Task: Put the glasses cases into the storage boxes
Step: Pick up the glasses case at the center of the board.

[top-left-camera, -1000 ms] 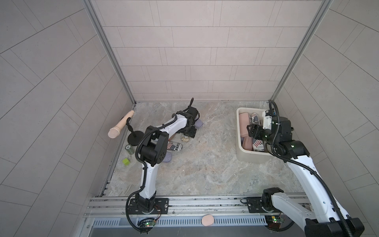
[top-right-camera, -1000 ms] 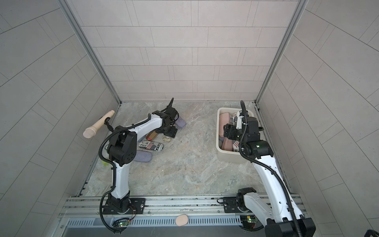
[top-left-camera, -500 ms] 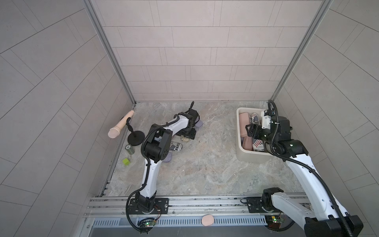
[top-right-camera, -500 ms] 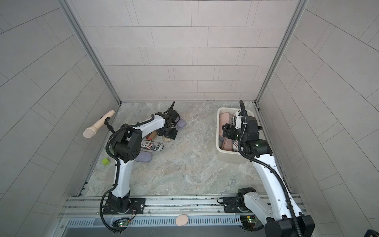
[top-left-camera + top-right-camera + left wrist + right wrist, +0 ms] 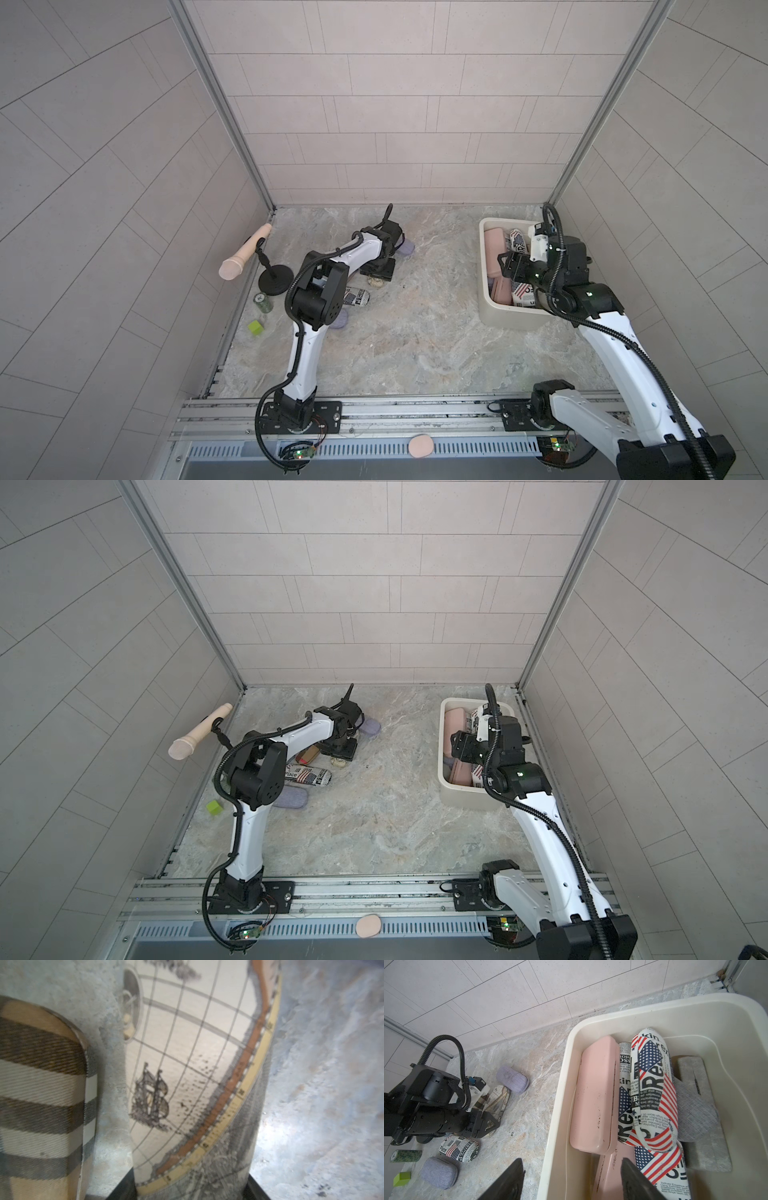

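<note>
1. The left gripper [image 5: 190,1176] has its jaws pressed against both sides of a map-print glasses case [image 5: 187,1064]. The case lies on the marble table [image 5: 322,1084], just beside a plaid case [image 5: 41,1095].
2. The right gripper [image 5: 571,1159] is spread apart and holds nothing, over the storage box [image 5: 556,1105] rim.
3. In both top views the box stands at centre right, near the wall. It holds pink cases [image 5: 593,1095], flag-newsprint cases [image 5: 654,1095] and a grey case [image 5: 695,1105].
4. On the table at lower left of the right wrist view lie 2 lilac cases [image 5: 512,1078] and 1 flag-newsprint case.
</note>
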`<action>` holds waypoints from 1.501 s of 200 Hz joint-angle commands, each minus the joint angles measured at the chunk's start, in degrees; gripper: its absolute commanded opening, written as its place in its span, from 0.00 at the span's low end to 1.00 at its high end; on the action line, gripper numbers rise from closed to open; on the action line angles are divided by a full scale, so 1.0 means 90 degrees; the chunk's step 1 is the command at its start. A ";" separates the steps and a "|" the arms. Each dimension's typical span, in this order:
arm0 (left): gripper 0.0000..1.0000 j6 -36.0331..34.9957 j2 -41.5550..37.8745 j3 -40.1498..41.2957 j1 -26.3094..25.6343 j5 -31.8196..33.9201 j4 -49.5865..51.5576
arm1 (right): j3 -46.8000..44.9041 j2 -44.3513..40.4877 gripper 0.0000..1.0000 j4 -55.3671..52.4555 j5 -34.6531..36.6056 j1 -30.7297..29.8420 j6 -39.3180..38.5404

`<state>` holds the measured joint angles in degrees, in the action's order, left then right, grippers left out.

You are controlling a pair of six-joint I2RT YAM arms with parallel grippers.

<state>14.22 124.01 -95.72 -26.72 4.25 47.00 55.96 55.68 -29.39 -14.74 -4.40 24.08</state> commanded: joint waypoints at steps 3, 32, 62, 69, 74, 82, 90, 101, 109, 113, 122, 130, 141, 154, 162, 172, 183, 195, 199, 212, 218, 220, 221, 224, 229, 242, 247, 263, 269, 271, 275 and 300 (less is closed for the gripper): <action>0.52 0.0215 -0.0793 0.0207 -0.0020 -0.0271 -0.0104 | -0.0006 0.0041 0.74 0.0164 -0.0081 -0.0028 0.0096; 0.49 0.0414 -0.1549 0.0618 -0.0024 -0.0941 -0.0629 | 0.0063 0.0136 0.73 0.0208 -0.0092 -0.0146 0.0145; 0.49 0.0675 -0.2406 0.1250 -0.0127 -0.2340 -0.1760 | 0.0291 0.0370 0.72 0.0167 0.0127 -0.0395 0.0234; 0.48 0.0746 -0.2602 0.1460 -0.0171 -0.2593 -0.2145 | 0.0343 0.0424 0.71 0.0181 0.0148 -0.0455 0.0238; 0.48 0.0825 -0.2744 0.1629 -0.0194 -0.2756 -0.2437 | 0.0379 0.0470 0.71 0.0202 0.0144 -0.0493 0.0260; 0.47 0.0986 -0.2951 0.1923 -0.0236 -0.2993 -0.2981 | 0.0441 0.0525 0.71 0.0260 0.0139 -0.0535 0.0372; 0.47 0.1157 -0.3131 0.2231 -0.0271 -0.3159 -0.3483 | 0.0459 0.0580 0.71 0.0366 0.0120 -0.0571 0.0477; 0.47 0.1372 -0.3336 0.2546 -0.0301 -0.3313 -0.4036 | 0.0496 0.0653 0.70 0.0510 0.0139 -0.0664 0.0574; 0.47 0.1497 -0.3446 0.2705 -0.0322 -0.3447 -0.4350 | 0.0510 0.0718 0.70 0.0626 0.0141 -0.0763 0.0570; 0.47 0.1545 -0.3488 0.2749 -0.0329 -0.3490 -0.4456 | 0.0527 0.0740 0.69 0.0667 0.0169 -0.0822 0.0579; 0.47 0.1628 -0.3565 0.2820 -0.0366 -0.3585 -0.4638 | 0.0583 0.0812 0.69 0.0706 0.0352 -0.1007 0.0595; 0.47 0.1666 -0.3628 0.2878 -0.0385 -0.3694 -0.4784 | 0.0653 0.0903 0.68 0.0698 0.0525 -0.1171 0.0601; 0.47 0.1719 -0.3687 0.2959 -0.0419 -0.3773 -0.4958 | 0.0761 0.1053 0.68 0.0677 0.0577 -0.1389 0.0674; 0.47 0.1741 -0.3756 0.3066 -0.0468 -0.3902 -0.5200 | 0.0922 0.1267 0.69 0.0731 0.0315 -0.1573 0.0780; 0.47 0.1750 -0.3776 0.3086 -0.0497 -0.3964 -0.5264 | 0.0999 0.1401 0.70 0.0862 0.0020 -0.1675 0.0765; 0.47 0.1762 -0.3800 0.3118 -0.0526 -0.4058 -0.5371 | 0.1072 0.1570 0.71 0.1053 -0.0253 -0.1856 0.0771; 0.47 0.1793 -0.3824 0.3164 -0.0554 -0.4096 -0.5472 | 0.1149 0.1725 0.73 0.1283 -0.0282 -0.2059 0.0865; 0.47 0.1810 -0.3846 0.3209 -0.0575 -0.4152 -0.5573 | 0.1197 0.1851 0.75 0.1561 -0.0325 -0.2247 0.0881; 0.47 0.1814 -0.3854 0.3211 -0.0581 -0.4145 -0.5574 | 0.1216 0.1894 0.75 0.1629 -0.0330 -0.2296 0.0880; 0.47 0.1809 -0.3876 0.3232 -0.0595 -0.4169 -0.5617 | 0.1311 0.2008 0.76 0.1801 -0.0335 -0.2403 0.0906; 0.47 0.1819 -0.3873 0.3239 -0.0604 -0.4182 -0.5625 | 0.1355 0.2063 0.76 0.1859 -0.0326 -0.2429 0.0944; 0.47 0.1819 -0.3870 0.3242 -0.0605 -0.4190 -0.5628 | 0.1359 0.2087 0.77 0.1883 -0.0325 -0.2430 0.0962; 0.47 0.1819 -0.3873 0.3238 -0.0605 -0.4192 -0.5631 | 0.1364 0.2091 0.77 0.1896 -0.0325 -0.2430 0.0969; 0.47 0.1825 -0.3876 0.3246 -0.0613 -0.4197 -0.5652 | 0.1374 0.2123 0.77 0.1932 -0.0330 -0.2439 0.0991; 0.47 0.1848 -0.3876 0.3260 -0.0621 -0.4219 -0.5696 | 0.1396 0.2161 0.77 0.1985 -0.0366 -0.2432 0.1025; 0.47 0.1849 -0.3857 0.3270 -0.0646 -0.4248 -0.5725 | 0.1464 0.2312 0.76 0.2107 -0.0455 -0.2459 0.1086; 0.47 0.1857 -0.3857 0.3272 -0.0647 -0.4254 -0.5723 | 0.1500 0.2370 0.76 0.2131 -0.0474 -0.2467 0.1118; 0.47 0.1853 -0.3881 0.3280 -0.0658 -0.4279 -0.5741 | 0.1593 0.2576 0.74 0.2210 -0.0465 -0.2483 0.1259; 0.48 0.1856 -0.3888 0.3282 -0.0654 -0.4274 -0.5759 | 0.1604 0.2644 0.72 0.2262 -0.0452 -0.2482 0.1326; 0.47 0.1857 -0.3894 0.3287 -0.0661 -0.4274 -0.5765 | 0.1604 0.2669 0.72 0.2279 -0.0452 -0.2485 0.1345; 0.47 0.1855 -0.3898 0.3297 -0.0664 -0.4281 -0.5780 | 0.1613 0.2718 0.71 0.2303 -0.0443 -0.2481 0.1396; 0.48 0.1839 -0.3917 0.3329 -0.0663 -0.4313 -0.5865 | 0.1640 0.2939 0.66 0.2521 -0.0504 -0.2508 0.1562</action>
<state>30.68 91.20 -66.26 -32.40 -33.32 -2.00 69.67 80.58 -9.72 -18.72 -26.48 35.22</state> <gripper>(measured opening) 0.603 0.679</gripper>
